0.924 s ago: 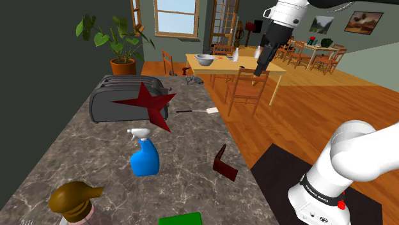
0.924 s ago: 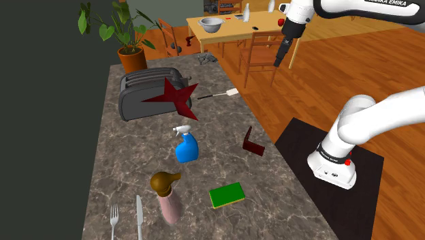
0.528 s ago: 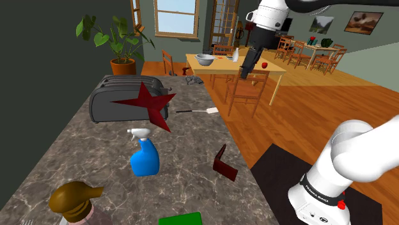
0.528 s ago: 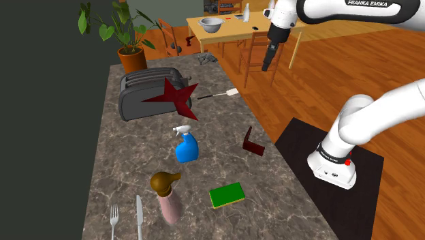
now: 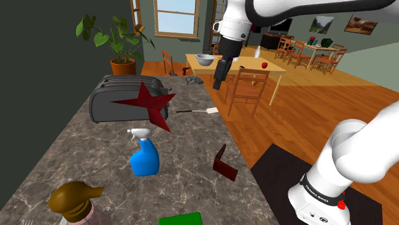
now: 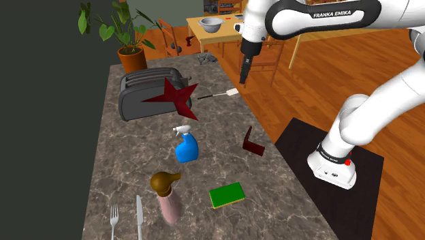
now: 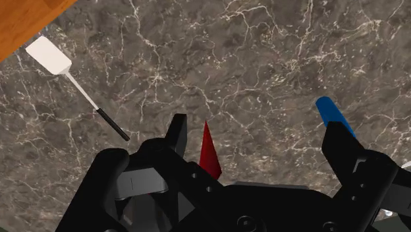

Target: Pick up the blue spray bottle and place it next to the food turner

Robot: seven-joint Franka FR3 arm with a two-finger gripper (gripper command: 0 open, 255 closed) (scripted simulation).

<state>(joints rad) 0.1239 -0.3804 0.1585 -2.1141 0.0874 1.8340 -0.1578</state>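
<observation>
Shoulder view: blue spray bottle (image 5: 145, 156) stands upright on the marbled counter (image 5: 77, 160), untouched, well apart from the food turner (image 5: 198, 111). Gripper (image 5: 219, 82) hangs high over the counter near the turner, 2 fingers spread, holding nothing. Pick and place both remain.

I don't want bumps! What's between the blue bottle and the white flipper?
Second exterior view: only a tip of the red star pokes between blue bottle and flipper; otherwise bare countertop.

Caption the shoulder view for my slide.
Franka claw poised above the marbled counter, with the blue spray bottle and food turner untouched.
</observation>
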